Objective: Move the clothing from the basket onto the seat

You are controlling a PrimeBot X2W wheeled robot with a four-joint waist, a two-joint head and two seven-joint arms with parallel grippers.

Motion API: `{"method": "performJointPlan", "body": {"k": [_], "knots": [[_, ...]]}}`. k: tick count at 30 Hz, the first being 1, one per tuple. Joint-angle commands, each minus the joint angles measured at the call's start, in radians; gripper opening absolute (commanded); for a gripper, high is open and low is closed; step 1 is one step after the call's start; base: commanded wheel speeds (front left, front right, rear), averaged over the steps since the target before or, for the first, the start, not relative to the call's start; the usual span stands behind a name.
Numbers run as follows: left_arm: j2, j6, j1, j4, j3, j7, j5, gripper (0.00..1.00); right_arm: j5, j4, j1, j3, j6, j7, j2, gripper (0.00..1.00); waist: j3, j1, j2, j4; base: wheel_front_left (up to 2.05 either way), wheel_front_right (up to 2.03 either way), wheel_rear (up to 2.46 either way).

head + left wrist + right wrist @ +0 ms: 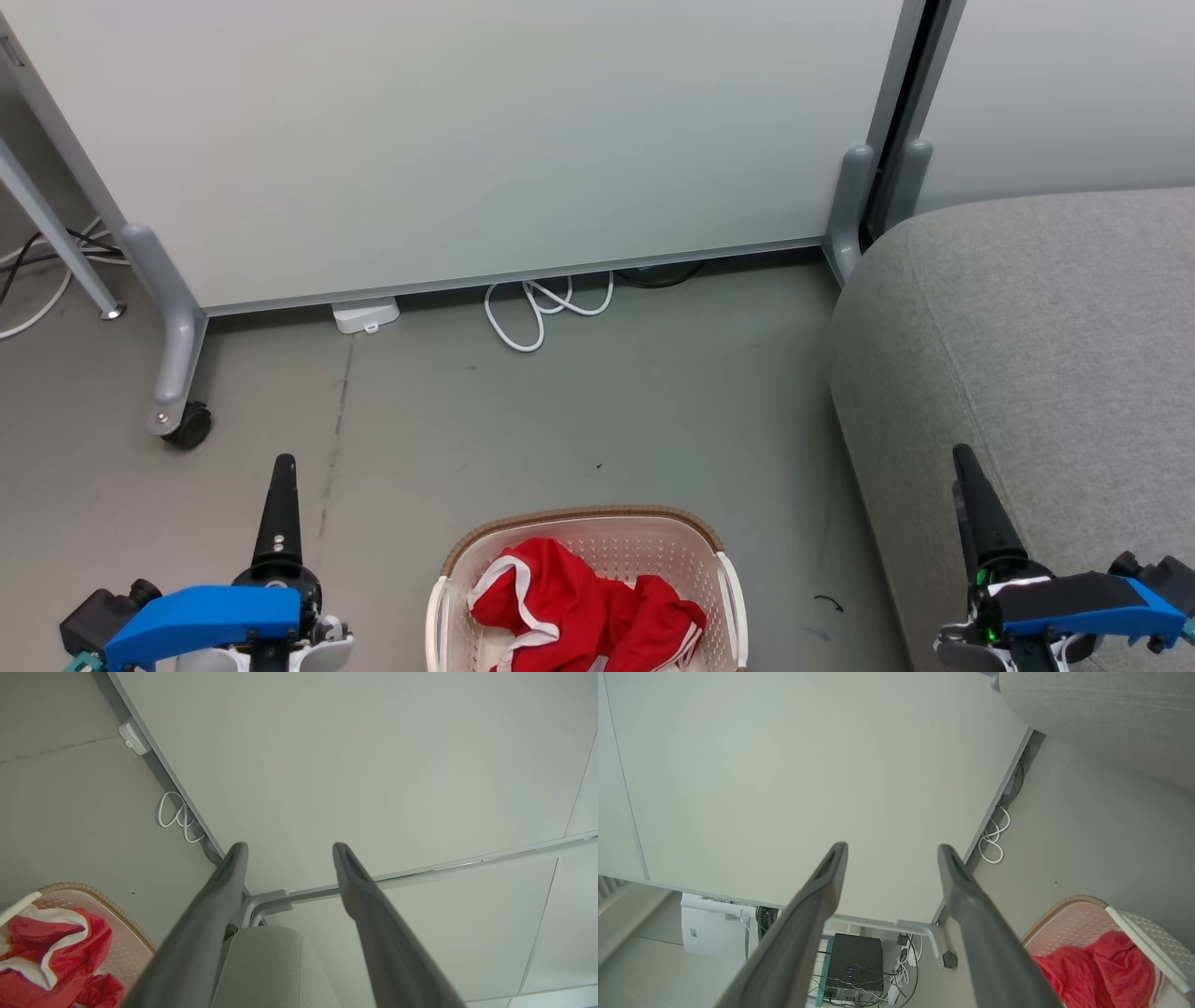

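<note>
Red clothing [583,607] lies heaped inside the basket [597,519]. The seat [1046,355] stands to the basket's right. Your left gripper [289,847] and right gripper [892,847] flank the basket, fingers spread and holding nothing. The left looks slightly nearer the heap.

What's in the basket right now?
Crumpled red clothing with white trim, piled in the basket. Bare perforated wall shows at the far end; whatever lies under the clothing is covered.
</note>
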Motion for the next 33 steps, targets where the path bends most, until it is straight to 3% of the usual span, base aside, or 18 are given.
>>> {"method": "performJointPlan", "body": {"k": [1, 20, 33], "knots": [[0.008, 0.005, -0.024, -0.021, -0.008, -0.01, 0.048, 1.0, -0.055, -0.012, -0.022, 0.001, 0.002, -0.011, -0.005, 1.0, 0.001, 0.0, 0.0, 0.0, 0.0, 0.0, 0.0], [0.019, 0.02, -0.019, -0.021, -0.074, -0.077, 0.503, 1.0, -0.446, -0.031, -0.019, 0.031, 0.002, -0.078, -0.007, 1.0, 0.003, 0.0, 0.0, 0.002, 0.0, 0.0, 0.0], [0.037, 0.031, -0.002, -0.016, -0.111, -0.117, 0.715, 1.0, -0.674, -0.028, -0.01, 0.043, 0.003, -0.118, -0.008, 1.0, -0.003, 0.0, 0.0, 0.0, 0.0, 0.0, 0.0]]}}
